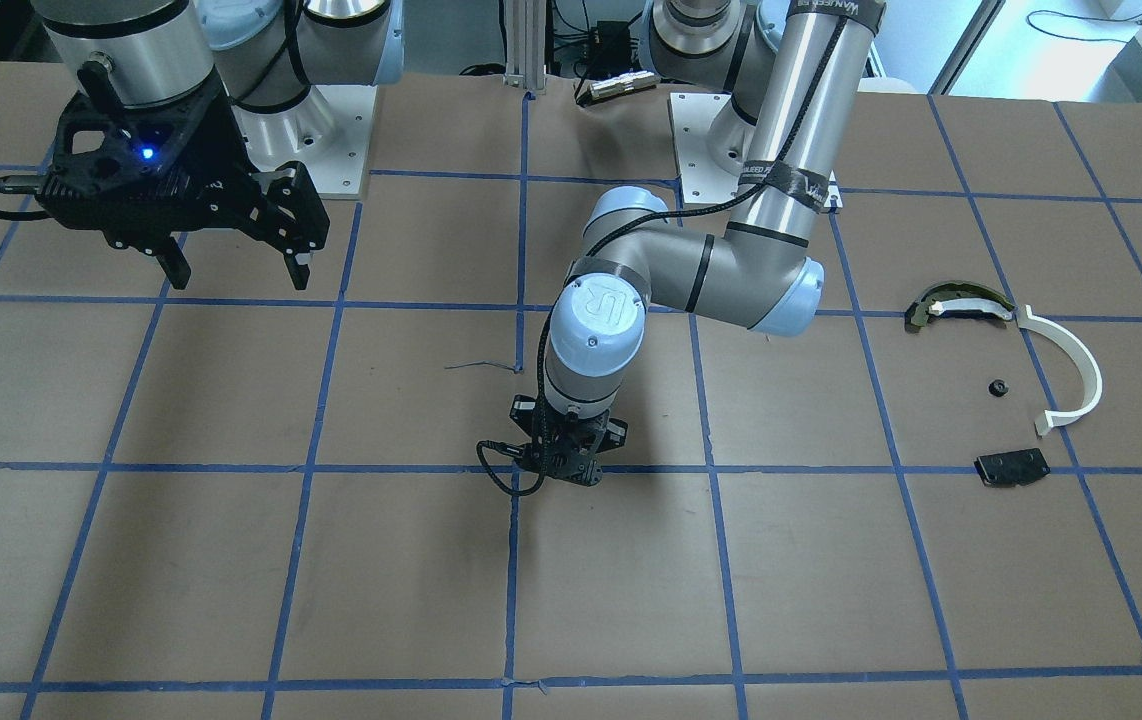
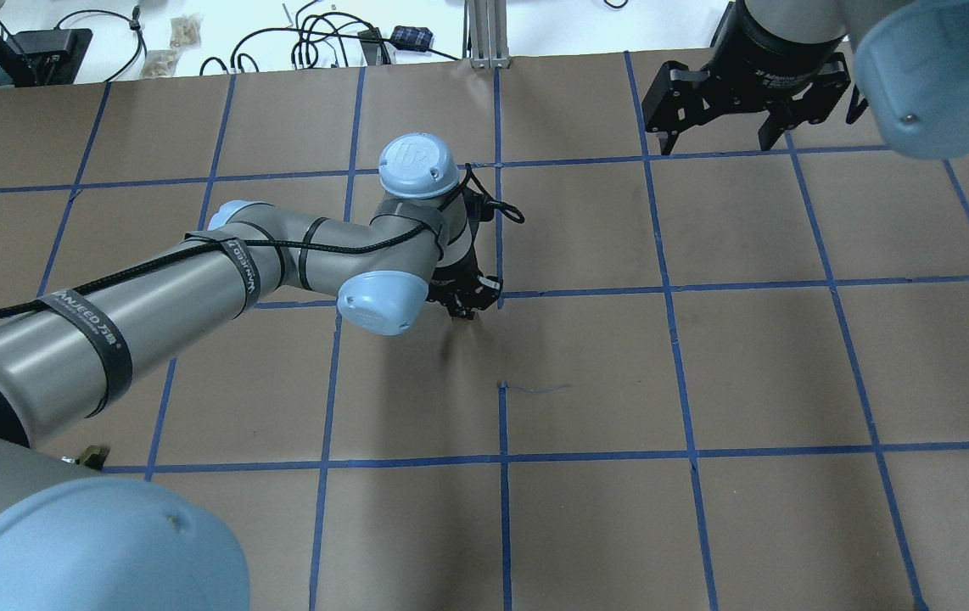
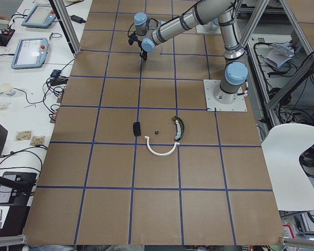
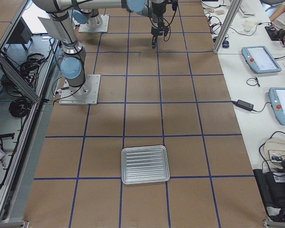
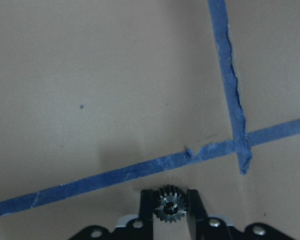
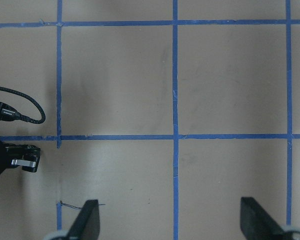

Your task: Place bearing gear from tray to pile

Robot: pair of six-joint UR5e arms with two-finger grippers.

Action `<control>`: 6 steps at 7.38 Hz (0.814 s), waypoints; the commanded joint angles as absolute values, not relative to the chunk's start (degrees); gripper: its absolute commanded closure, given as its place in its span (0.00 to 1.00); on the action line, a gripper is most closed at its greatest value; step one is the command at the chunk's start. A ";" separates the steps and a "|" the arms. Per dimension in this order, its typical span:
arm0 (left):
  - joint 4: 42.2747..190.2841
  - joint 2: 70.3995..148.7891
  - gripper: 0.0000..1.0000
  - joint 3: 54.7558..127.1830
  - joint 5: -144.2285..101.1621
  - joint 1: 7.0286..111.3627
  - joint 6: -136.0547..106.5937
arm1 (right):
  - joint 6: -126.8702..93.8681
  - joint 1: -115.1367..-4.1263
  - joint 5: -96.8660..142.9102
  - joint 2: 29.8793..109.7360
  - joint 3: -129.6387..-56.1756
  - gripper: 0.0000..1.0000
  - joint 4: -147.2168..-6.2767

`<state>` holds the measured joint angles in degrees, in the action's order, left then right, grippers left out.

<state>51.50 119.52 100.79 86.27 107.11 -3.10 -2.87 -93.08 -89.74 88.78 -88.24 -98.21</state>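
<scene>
Bearing gear [image 5: 170, 206]: small, dark metal, teeth all round, hub with a centre bore; 1 seen. It is clamped between the 2 fingers of the left tool [image 1: 569, 472], its teeth showing past the pads. The left tool points down at the worktop [image 1: 411, 380], just beside a crossing of blue tape lines [image 5: 235, 125] near the worktop's middle. The right tool [image 1: 236, 272] hangs raised near its own base, fingers spread wide, well apart from the left tool. The pile [image 1: 1006, 385] lies toward the robot's left end, well apart from the left tool and in from the worktop edges. It counts 4 pieces: 1 white half-ring arc [image 1: 1071, 370], 1 olive curved piece [image 1: 961, 305] with a white strip, 1 flat black plate [image 1: 1011, 468], and 1 small black round part [image 1: 999, 387]. One arc end sits just beside the olive piece; plate and round part lie apart. 1 tray [image 4: 145, 164], ribbed metal, sits toward the robot's right end, well apart from both tools.
</scene>
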 commanded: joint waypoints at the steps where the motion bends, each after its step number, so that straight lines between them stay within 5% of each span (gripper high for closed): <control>1: 55.34 117.26 1.00 99.15 87.09 105.48 -2.90 | -2.90 -93.08 -89.74 88.86 -88.24 0.00 -98.17; 3: 73.47 112.61 1.00 91.54 90.42 94.64 -2.12 | -2.99 -93.08 -89.74 88.86 -88.24 0.00 -98.17; 6: 76.73 108.90 1.00 91.84 90.88 74.60 17.69 | -2.99 -93.08 -89.74 88.86 -88.24 0.00 -98.17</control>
